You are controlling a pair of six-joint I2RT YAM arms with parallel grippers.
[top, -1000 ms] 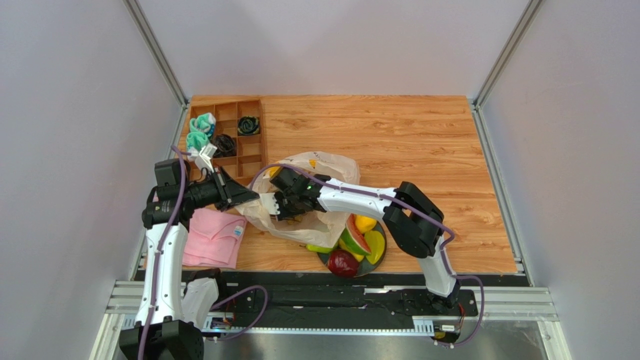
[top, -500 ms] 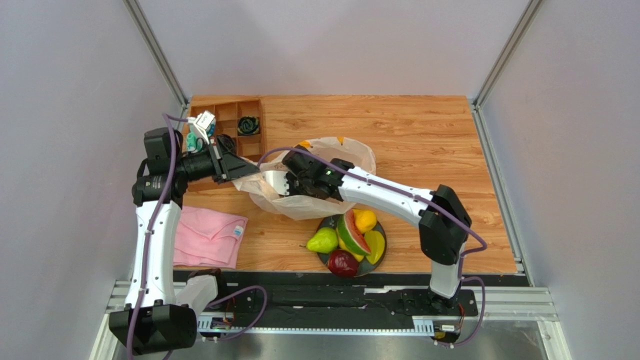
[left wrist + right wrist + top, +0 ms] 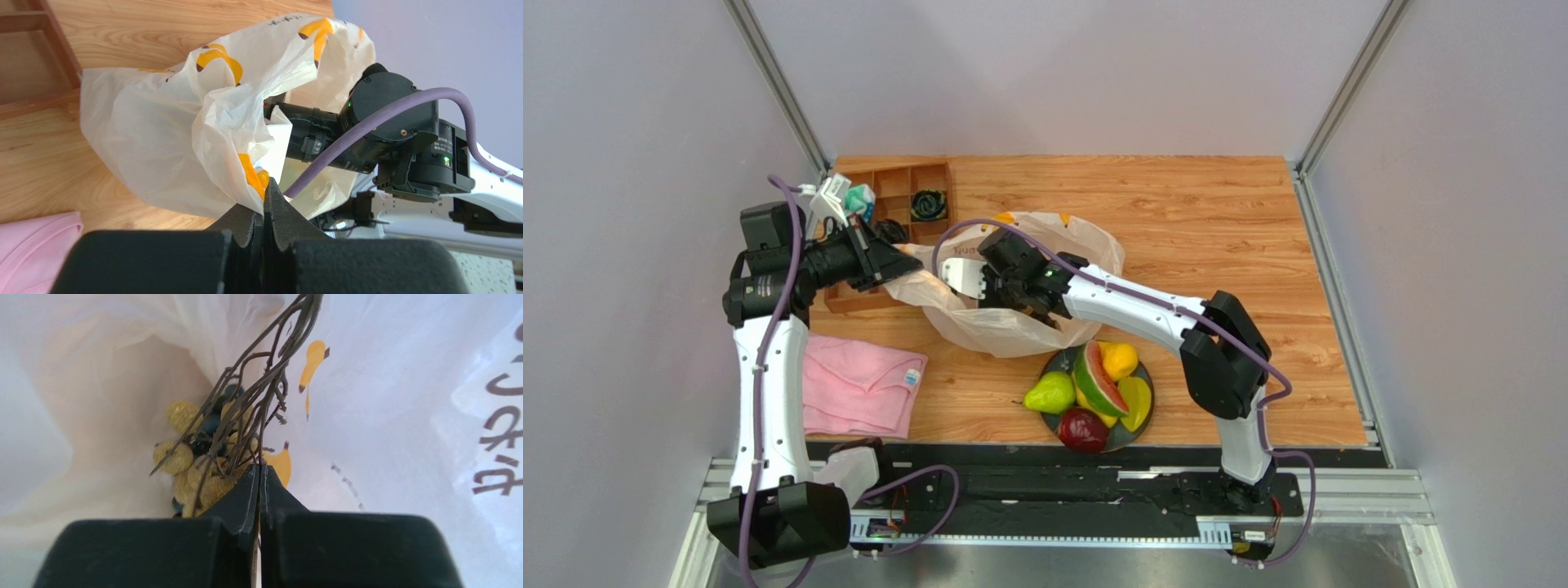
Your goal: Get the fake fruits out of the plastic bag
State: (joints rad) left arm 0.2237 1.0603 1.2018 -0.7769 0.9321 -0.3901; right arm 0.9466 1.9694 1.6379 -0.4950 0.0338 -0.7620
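Six glossy plastic fruits [image 3: 1095, 382] sit on a dark round plate [image 3: 1129, 437] beside the crinkly cream banana-printed plastic bag [image 3: 1014, 321]. The left pincer [image 3: 265, 202] pinches the bag's rim, fully closed; inside the bag, the right pincer [image 3: 259, 478] is closed on the yellowish grape bunch [image 3: 190, 460], not yet out.

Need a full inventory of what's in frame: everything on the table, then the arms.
crinkly cream plastic bag printed with bananas: 1, mid-table
plastic grape bunch: 1, pale yellow and dark, inside the bag
round plate: 1, dark, near edge
plastic fruits on the plate: 6; green pear, watermelon slice, yellow lemon, yellow mango, dark red apple, another yellow one under the watermelon
folded cloth: 1, pink, near left
divided wooden tray: 1, far-left corner
rolled socks: 3 visible, teal sock and two black socks, in the tray
wooden table: 1, light brown
left fingers: shut on the bag's edge
right fingers: shut on the grape bunch, inside the bag
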